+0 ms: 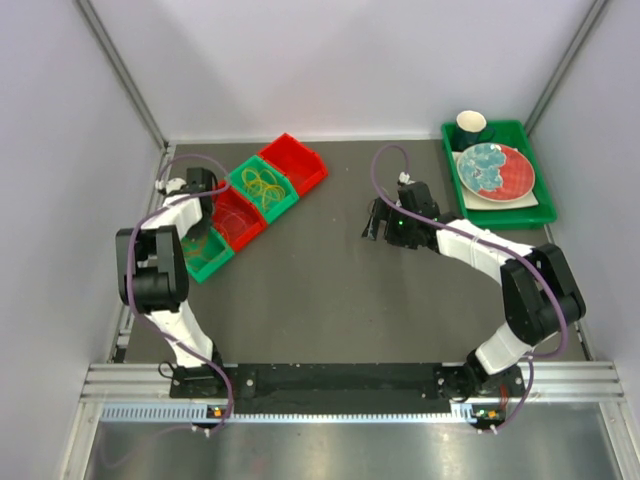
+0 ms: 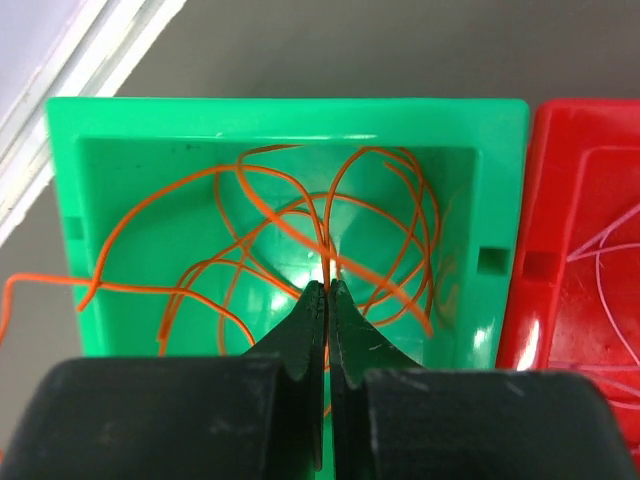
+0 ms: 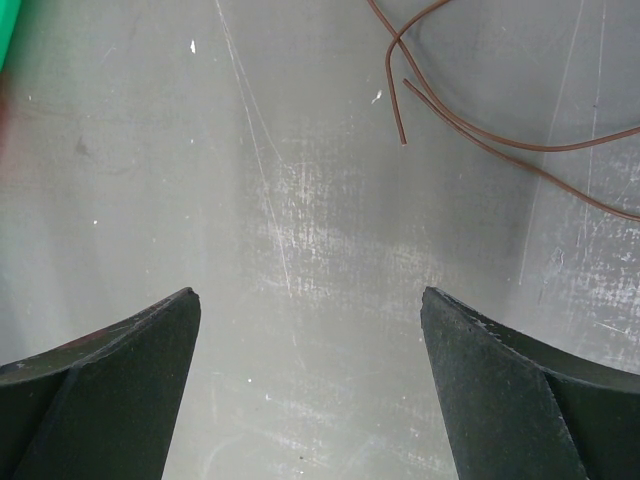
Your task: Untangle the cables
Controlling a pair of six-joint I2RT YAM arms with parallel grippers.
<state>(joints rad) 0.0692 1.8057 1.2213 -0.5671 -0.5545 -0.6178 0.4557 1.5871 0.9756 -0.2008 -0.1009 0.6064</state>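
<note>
Left claw [image 2: 326,286] closed among thin, looping orange cables [image 2: 270,218].

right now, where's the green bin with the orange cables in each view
top external: green bin left of centre, nearest in the diagonal row, partly under the left arm.
left wrist: fills the frame, orange cables inside, left end effector shut on a strand.
right wrist: not identifiable; only a green sliver top-left.
shared landmark: the red bin beside it.
</note>
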